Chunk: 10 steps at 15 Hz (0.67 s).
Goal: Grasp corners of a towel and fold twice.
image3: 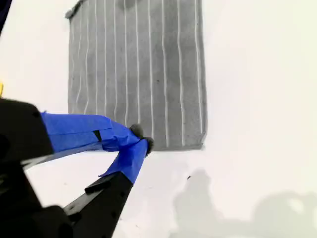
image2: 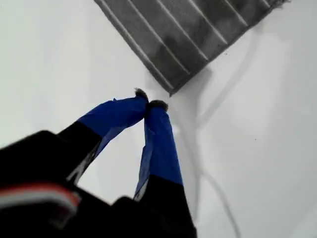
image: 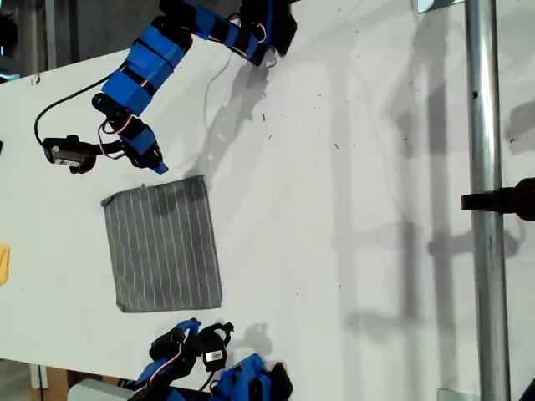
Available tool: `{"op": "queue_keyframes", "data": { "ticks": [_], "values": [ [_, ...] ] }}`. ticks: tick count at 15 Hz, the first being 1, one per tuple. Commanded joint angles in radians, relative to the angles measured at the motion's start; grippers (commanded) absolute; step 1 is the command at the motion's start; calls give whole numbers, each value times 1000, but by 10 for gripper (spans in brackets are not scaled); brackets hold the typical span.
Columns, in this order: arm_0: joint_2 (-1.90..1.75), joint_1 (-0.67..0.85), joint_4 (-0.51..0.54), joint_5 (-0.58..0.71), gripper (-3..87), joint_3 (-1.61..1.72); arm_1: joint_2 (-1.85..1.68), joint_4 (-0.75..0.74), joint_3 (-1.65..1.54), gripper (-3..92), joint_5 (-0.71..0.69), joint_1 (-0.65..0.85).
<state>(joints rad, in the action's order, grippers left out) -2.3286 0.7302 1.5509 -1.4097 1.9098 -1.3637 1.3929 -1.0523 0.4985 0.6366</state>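
Item 1, metal pole [image: 481, 167]: upright bar closest to the lens at the exterior view's right, with a black clamp on it; part of the stand, not of the work.

Item 2, table [image: 334, 209]: white top carrying everything listed.

Item 3, towel [image: 163, 246]: grey, pale stripes, spread flat at the exterior view's left, between the two arms. Flat and unwrinkled, so its edges are hard to get under. Whether it is already doubled over cannot be told.

Item 4, first arm [image: 146, 63]: blue, reaching in from the exterior view's top. The first gripper [image2: 151, 105] sits just off the towel's far edge, beside one corner [image2: 171, 91] but not touching it. Its fingers [image2: 158, 144] are pressed tip to tip on nothing. Judged: placed for a corner pinch, which needs the fingers to part first.

Item 5, second arm [image: 242, 380]: blue, drawn back at the exterior view's bottom. The second gripper [image3: 141, 139] hangs near the towel's near edge, its fingers together with no cloth seen between them.

Item 6, yellow object [image: 3, 266]: small, at the exterior view's left edge, well apart from the towel.
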Motion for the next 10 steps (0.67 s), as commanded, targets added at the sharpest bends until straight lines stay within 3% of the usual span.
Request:
{"op": "queue_keyframes", "data": {
  "ticks": [1, 3, 5, 10],
  "values": [
    [29, 37, 12, 8, -29, -81, 15, -11, 117, 10, -49, 14],
    [58, 28, 0, 8, -29, -94, 25, -35, 117, 164, -54, 2],
    [67, 14, -8, 5, -29, -95, 48, -49, 115, 247, -55, 0],
    [67, -3, -15, -2, -29, -91, 247, -137, 106, 296, -132, -17]
  ]
}}
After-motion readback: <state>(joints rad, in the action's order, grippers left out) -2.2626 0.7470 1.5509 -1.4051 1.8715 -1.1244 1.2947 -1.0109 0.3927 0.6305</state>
